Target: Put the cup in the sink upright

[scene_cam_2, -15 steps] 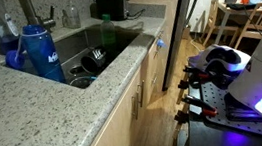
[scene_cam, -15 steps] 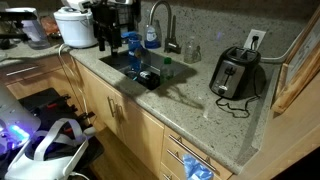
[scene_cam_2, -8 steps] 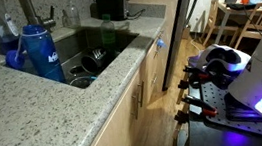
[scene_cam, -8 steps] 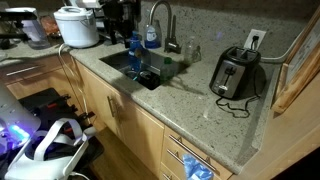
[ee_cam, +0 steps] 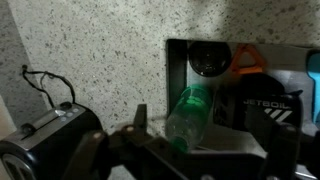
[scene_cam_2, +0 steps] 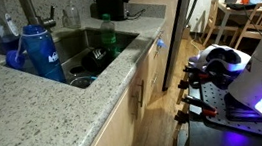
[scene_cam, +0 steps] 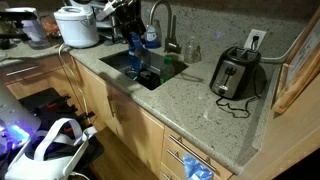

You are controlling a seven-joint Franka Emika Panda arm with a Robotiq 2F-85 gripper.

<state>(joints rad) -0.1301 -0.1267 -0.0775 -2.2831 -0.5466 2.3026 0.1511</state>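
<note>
There is a translucent green bottle in the sink. In the wrist view it looks tilted, with its long side showing. It also shows in both exterior views, at the sink's end near the faucet. My gripper is open and empty above the sink, with one dark finger to the left of the bottle and clear space between them. In an exterior view the gripper hangs over the sink's back edge, above the bottle.
A blue bottle stands by the sink. Black dishes and an orange item lie in the basin. A faucet, a toaster and a white cooker stand on the granite counter.
My arm has moved from the front of the counter toward the sink and now hangs over it. The green bottle has not moved.
</note>
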